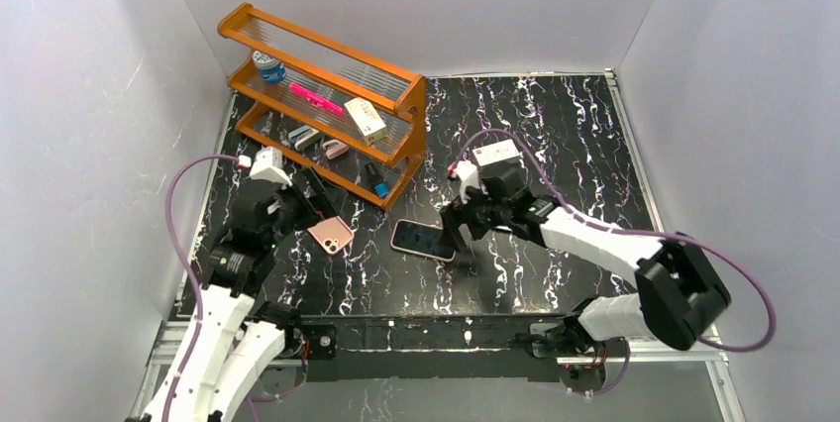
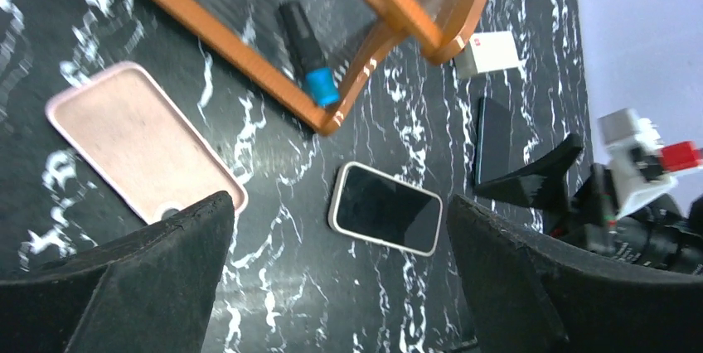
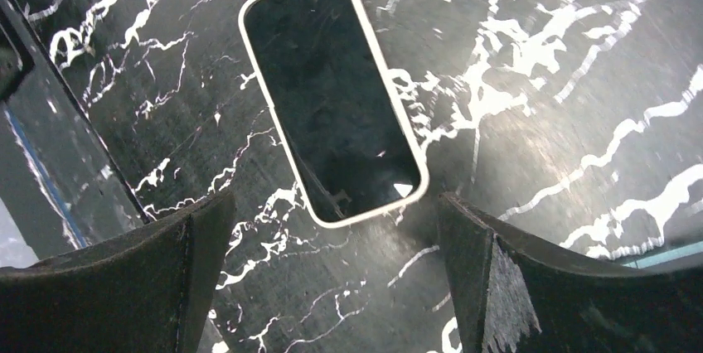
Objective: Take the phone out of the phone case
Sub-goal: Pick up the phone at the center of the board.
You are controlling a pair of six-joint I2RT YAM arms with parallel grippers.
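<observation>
The worktop is showing a glossy black surface veined with white, and the rack is standing on it as an orange frame of rounded rails carrying clear ribbed shelves. The phone is lying flat and screen up just in front of the rack's right end. It is a slim rounded rectangle, its dark glass catching a faint reflection, with a thin white rim running all the way round. The case is lying apart from it, in front of the rack's middle. It is a matte pink shell with soft rounded corners and a low raised lip, and nothing is sitting inside it. A black tube with a blue cap is lying on the rack's lowest shelf, near its right post. The right tool is hanging over the phone's near end with its two dark, rough-faced fingers spread wide, wider than the phone. One finger is standing to each side, and neither is gripping or visibly touching it. The left tool is hovering in front of the rack beside the case. Its fingers are likewise parted wide and are holding nothing, with one fingertip standing over the case's near corner. That fingertip is not touching the shell.
</observation>
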